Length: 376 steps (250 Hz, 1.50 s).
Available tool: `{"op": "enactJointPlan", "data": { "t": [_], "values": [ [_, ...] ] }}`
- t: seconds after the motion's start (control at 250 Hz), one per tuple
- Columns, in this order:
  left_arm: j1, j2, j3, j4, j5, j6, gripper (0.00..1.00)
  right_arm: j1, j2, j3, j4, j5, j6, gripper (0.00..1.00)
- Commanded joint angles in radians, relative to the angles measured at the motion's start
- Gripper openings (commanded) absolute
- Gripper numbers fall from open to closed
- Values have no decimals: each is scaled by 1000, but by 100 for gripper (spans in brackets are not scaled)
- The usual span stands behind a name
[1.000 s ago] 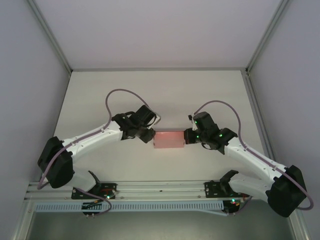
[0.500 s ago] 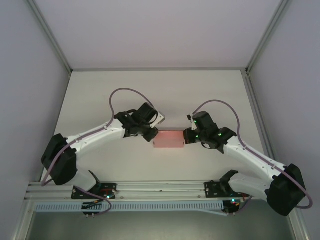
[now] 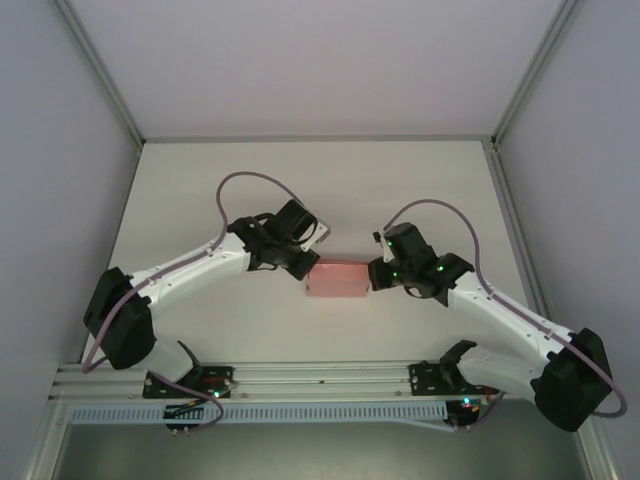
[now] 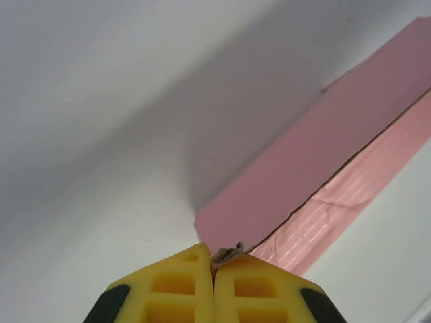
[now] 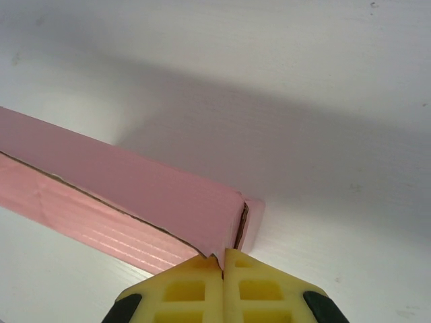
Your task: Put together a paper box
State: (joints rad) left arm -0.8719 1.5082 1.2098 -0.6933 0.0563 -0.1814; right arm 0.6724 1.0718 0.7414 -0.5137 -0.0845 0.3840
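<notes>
1. On the overhead view, the paper box (image 3: 338, 279) sits over the white desk (image 3: 300, 190), directly between my two claws. Its long side runs from one claw to the other. I cannot tell whether it rests on the desk or is raised a little off it.
2. The left claw (image 3: 307, 267) is at the far corner of the box's left end. The right claw (image 3: 373, 276) is at the opposite end, touching it.
3. On the left wrist camera, the left claw (image 4: 213, 264) has its yellow fingers (image 4: 175, 289) pressed together. A frayed bit of the box's corner is nipped in the seam between them.
4. From those tips the paper box (image 4: 316, 155) stretches up and to the right. It shows a smooth pink face, with a dark slit and a ribbed face just below it.
5. On the right wrist camera, the right claw (image 5: 223, 259) is pressed together too. Its yellow fingers (image 5: 185, 293) meet on the nearest corner edge of the box, pinching the card there.
6. From the right claw's tips the paper box (image 5: 135, 178) runs away to the left, smooth on top and ribbed along the near side. A narrow strip of card shows just to the right of the pinched corner.
7. Beyond both claws I see bare white desk with the box's soft shadow on it.
</notes>
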Motion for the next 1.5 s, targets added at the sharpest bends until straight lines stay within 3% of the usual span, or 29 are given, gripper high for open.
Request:
{"op": "enactJointPlan", "data": {
  "t": [0.0,0.14,0.26,0.499,0.583,0.723,0.811,0.994,1.066,1.282,1.362,1.497],
  "values": [
    [4,2,81,-60,158,-143,0,41,22,19,-132,62,-36,0],
    [53,-9,66,-67,265,-275,0,87,31,22,-132,137,-33,0],
    [102,18,44,-93,292,-384,0,130,35,27,-127,203,-24,0],
    [168,-45,-69,162,496,-593,0,194,59,29,-113,251,10,0],
    [171,-48,-71,158,499,-595,0,200,57,30,-112,254,16,0],
    [168,-48,-88,120,442,-543,0,204,52,19,-93,239,19,0],
    [135,-45,-104,118,411,-422,0,204,44,7,-77,251,13,0],
    [-82,-34,-131,97,53,-336,0,204,-4,-50,6,255,4,0],
    [-163,-42,-194,143,-93,-379,0,204,-29,-79,38,251,8,0],
    [-256,-35,-322,326,-186,-599,0,205,-70,-159,62,230,78,0],
    [-315,-25,-317,324,-273,-631,0,210,-81,-178,64,216,102,0],
    [-361,39,-317,281,-314,-661,0,210,-134,-191,66,220,112,0]
  ]
}}
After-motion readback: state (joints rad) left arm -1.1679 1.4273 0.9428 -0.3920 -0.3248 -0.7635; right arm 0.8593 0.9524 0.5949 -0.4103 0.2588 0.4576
